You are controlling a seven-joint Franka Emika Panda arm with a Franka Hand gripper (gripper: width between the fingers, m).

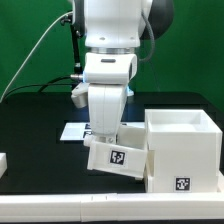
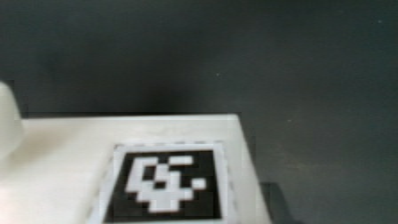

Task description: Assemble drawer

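Observation:
My gripper (image 1: 100, 136) is shut on the top edge of a small white drawer box (image 1: 116, 158). The box has a black marker tag on its front and hangs tilted just above the black table. To the exterior view's right stands the larger open-topped white drawer case (image 1: 181, 146), upright, with a tag low on its front. The held box's lower corner is close to or touching the case's side. In the wrist view the held box's white panel (image 2: 71, 170) and its tag (image 2: 169, 182) fill the lower part. A white finger (image 2: 270, 206) shows beside the tag.
The marker board (image 1: 72, 131) lies flat on the black table behind the arm. A small white part (image 1: 3, 160) shows at the exterior view's left edge. A white strip (image 1: 60, 208) runs along the table's front edge. A cable (image 1: 40, 50) hangs behind.

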